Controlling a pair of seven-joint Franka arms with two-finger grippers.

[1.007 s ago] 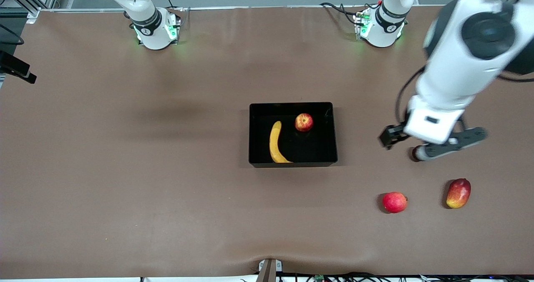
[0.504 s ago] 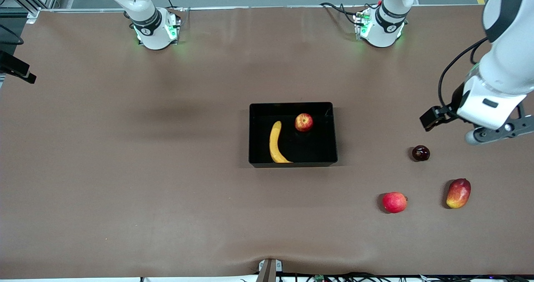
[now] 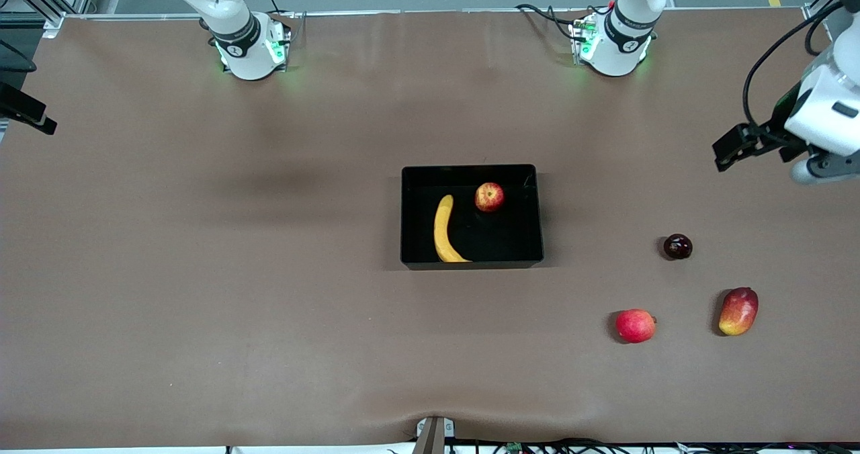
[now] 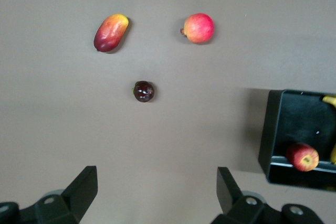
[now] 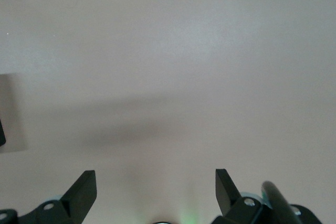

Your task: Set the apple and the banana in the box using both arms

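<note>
Yellow curved banana (image 3: 444, 233) and small red-yellow apple (image 3: 489, 197) lie inside the shallow black plastic box (image 3: 531, 256). We'd rate both light, bruisable; pinch mid-body. Left gripper (image 4: 157, 195), right gripper (image 5: 156, 192): fingers spread, empty.

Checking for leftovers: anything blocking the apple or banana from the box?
No. The apple and the banana already lie inside the box, apart from each other. Both grippers are empty with jaws open, the left gripper over bare table.

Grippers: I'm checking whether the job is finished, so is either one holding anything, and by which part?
Nothing is held. Left gripper and right gripper are both open and empty.
</note>
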